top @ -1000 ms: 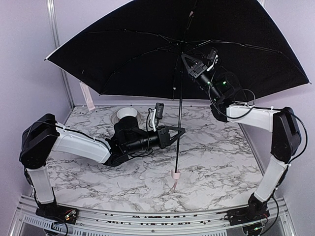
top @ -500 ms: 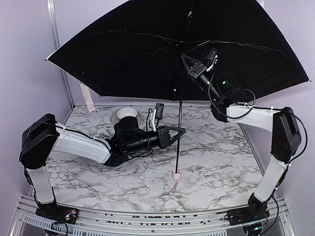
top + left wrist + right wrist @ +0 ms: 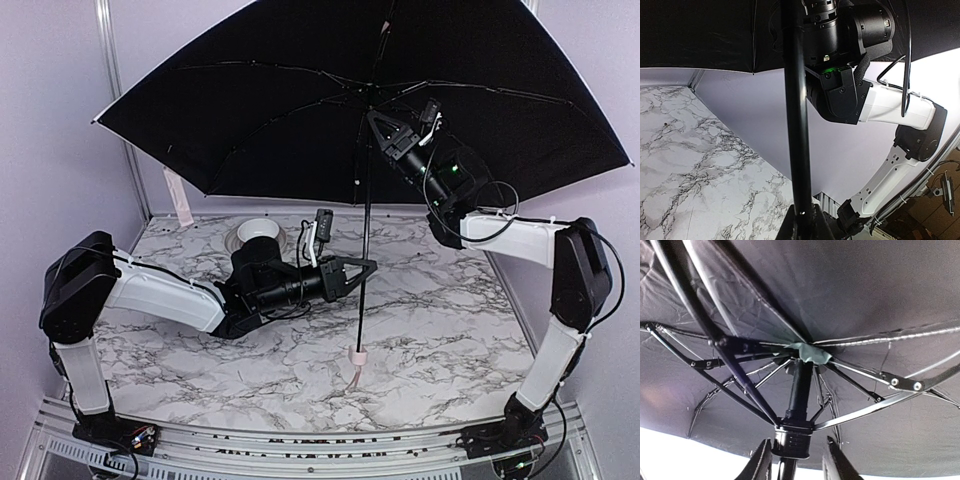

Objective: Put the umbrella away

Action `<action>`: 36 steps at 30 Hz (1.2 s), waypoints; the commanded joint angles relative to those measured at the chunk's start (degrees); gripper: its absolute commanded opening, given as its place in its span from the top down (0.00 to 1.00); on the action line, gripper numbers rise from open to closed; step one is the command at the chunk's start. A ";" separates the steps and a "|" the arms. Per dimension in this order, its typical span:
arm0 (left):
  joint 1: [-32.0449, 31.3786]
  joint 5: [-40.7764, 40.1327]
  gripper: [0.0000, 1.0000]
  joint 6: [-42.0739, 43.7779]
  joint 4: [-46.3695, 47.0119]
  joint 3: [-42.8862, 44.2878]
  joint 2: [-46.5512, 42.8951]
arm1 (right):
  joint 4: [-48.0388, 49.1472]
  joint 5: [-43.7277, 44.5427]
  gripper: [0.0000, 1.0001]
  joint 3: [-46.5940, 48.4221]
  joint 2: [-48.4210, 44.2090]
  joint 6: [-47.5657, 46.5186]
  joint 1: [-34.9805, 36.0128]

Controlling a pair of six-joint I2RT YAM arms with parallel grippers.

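1. Low on the shaft (image 3: pixel 363 230), the left fingers (image 3: pixel 352 270) are clamped on the umbrella (image 3: pixel 250 120); at the shaft's top, the right fingers (image 3: pixel 762 462) stand apart, straddling the runner (image 3: pixel 792 440).
2. Nothing has visibly moved in 1 second, so collapsing has not begun.
3. Black-lined canopy (image 3: pixel 480 90) fully spread; pale pink knob (image 3: pixel 355 355) at the shaft's foot, above the worktop (image 3: pixel 450 330).

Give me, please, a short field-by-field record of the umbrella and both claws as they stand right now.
umbrella: fully open, not yet folded
canopy: up, black lining facing down
shaft: upright
handle knob: at the bottom, at or just above the table
left claw: shut on the shaft, between canopy and knob
right claw: up under the canopy, jaws either side of the runner, a gap showing on one side
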 commanded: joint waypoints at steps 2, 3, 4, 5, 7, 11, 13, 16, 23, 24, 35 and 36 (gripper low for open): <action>0.25 0.90 1.00 2.28 7.45 1.78 -1.30 | 0.43 0.16 0.79 -0.54 -0.94 -0.11 0.38; 0.23 0.90 1.00 2.27 7.46 1.69 -1.29 | 0.38 0.25 0.85 -0.59 -0.98 -0.17 0.40; 0.19 0.90 1.00 2.28 7.42 1.70 -1.32 | 0.35 0.21 0.90 -0.63 -0.99 -0.23 0.40; 0.18 0.90 1.00 2.28 7.46 1.63 -1.35 | 0.37 0.24 0.97 -0.45 -0.99 -0.20 0.39; 0.21 0.95 1.00 2.25 7.43 1.61 -1.40 | 0.35 0.10 1.00 -0.32 -0.84 -0.10 0.41; 0.32 1.36 1.00 2.16 7.54 1.82 -1.55 | 0.34 -0.60 1.00 -0.02 -0.71 -0.52 0.41; 0.41 1.88 1.00 1.67 7.51 2.11 -1.55 | 0.36 -0.66 1.00 -0.19 -0.87 -0.95 0.34; 0.64 2.26 1.00 1.03 7.74 2.27 -1.55 | 0.27 -1.04 1.00 -0.24 -1.00 -1.28 0.41; 0.77 2.75 1.00 1.23 7.82 2.36 -1.55 | 1.94 -1.98 0.77 0.07 -0.64 -0.54 0.38; 0.77 2.77 1.00 1.23 7.82 2.32 -1.55 | 1.92 -1.90 0.76 0.20 -0.64 -0.68 0.36; 0.69 2.93 1.00 1.40 7.77 2.32 -1.46 | 2.17 -0.43 0.85 -0.28 -0.85 -0.85 0.34; 0.74 2.99 1.00 1.40 7.81 2.32 -1.46 | 2.25 -0.24 0.86 -0.41 -0.94 -0.93 0.36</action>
